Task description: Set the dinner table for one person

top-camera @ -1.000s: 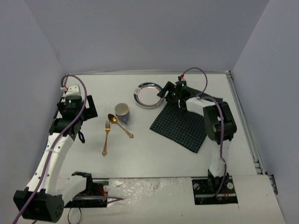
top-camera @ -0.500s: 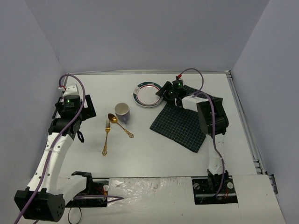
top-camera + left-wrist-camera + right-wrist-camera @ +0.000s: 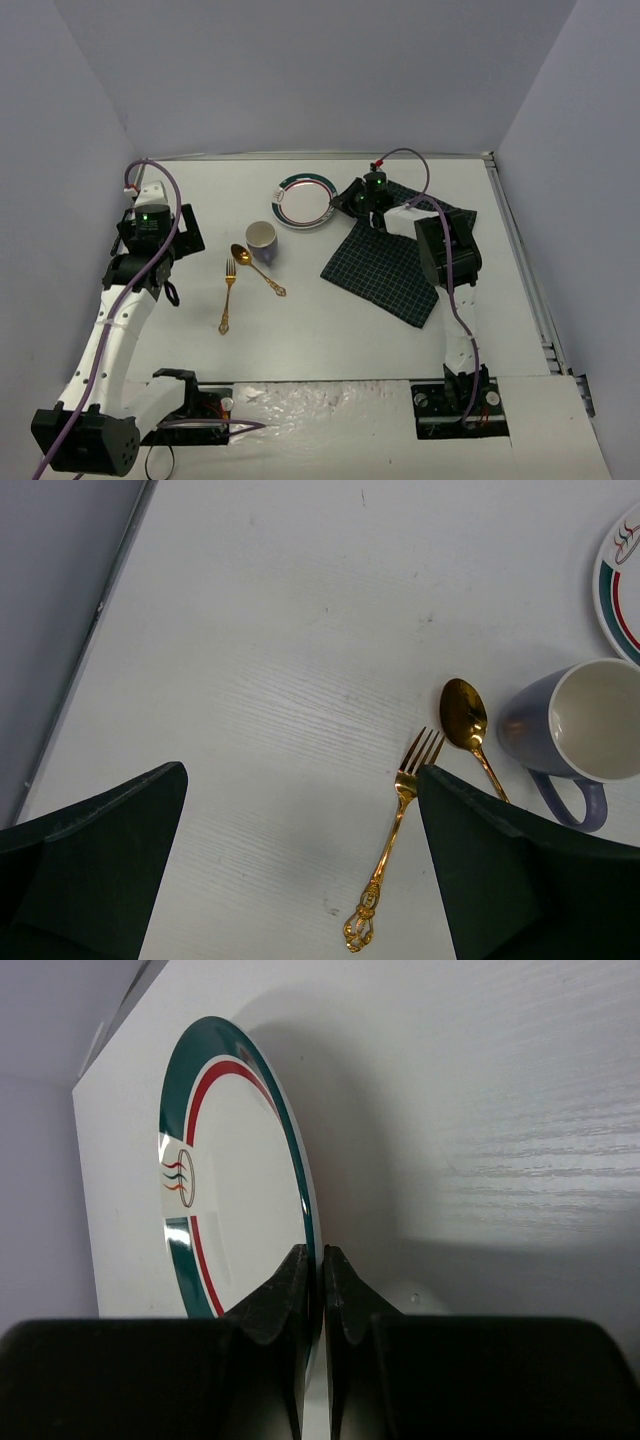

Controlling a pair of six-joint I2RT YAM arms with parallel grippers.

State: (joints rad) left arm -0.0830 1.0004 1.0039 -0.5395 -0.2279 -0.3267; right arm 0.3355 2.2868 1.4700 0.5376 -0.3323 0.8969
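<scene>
One plate (image 3: 235,1210): tilted, rim clamped by my right gripper (image 3: 322,1256), near the surface (image 3: 330,330) far edge.
Left gripper (image 3: 302,772): fingers spread apart.
Mug (image 3: 520,725): upright, white inside showing.
Surface: fills my view beneath everything.

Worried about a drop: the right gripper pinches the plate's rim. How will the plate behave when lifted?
The plate looks rigid, so it should not flex. Pinched at one edge by the right gripper, its free side will likely tilt downward. Its glossy glaze may slip between the fingers, and it looks breakable.
</scene>
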